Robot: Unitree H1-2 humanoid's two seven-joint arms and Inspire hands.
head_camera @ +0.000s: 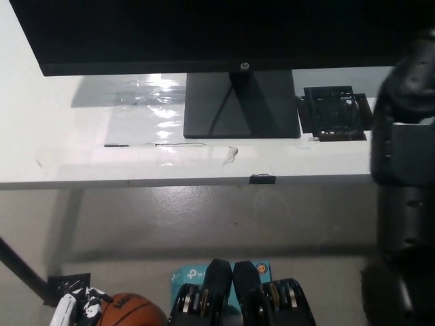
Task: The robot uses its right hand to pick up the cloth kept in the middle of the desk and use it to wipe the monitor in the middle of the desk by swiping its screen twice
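The black monitor [204, 34] fills the top of the head view, and its flat stand [241, 109] rests on the white desk [68, 136]. My black right arm [401, 149] rises from the bottom right, crosses the desk's right end and reaches the monitor's right side. Its hand is lost past the top right, against the dark screen. No cloth shows anywhere. My white left hand [73, 307] rests low at the bottom left, only partly in the picture.
A black taped patch [336, 112] lies on the desk right of the stand, and a small black tab [262, 179] sits on the front edge. On the floor are an orange basketball [132, 314] beside my left hand and a teal box [185, 275].
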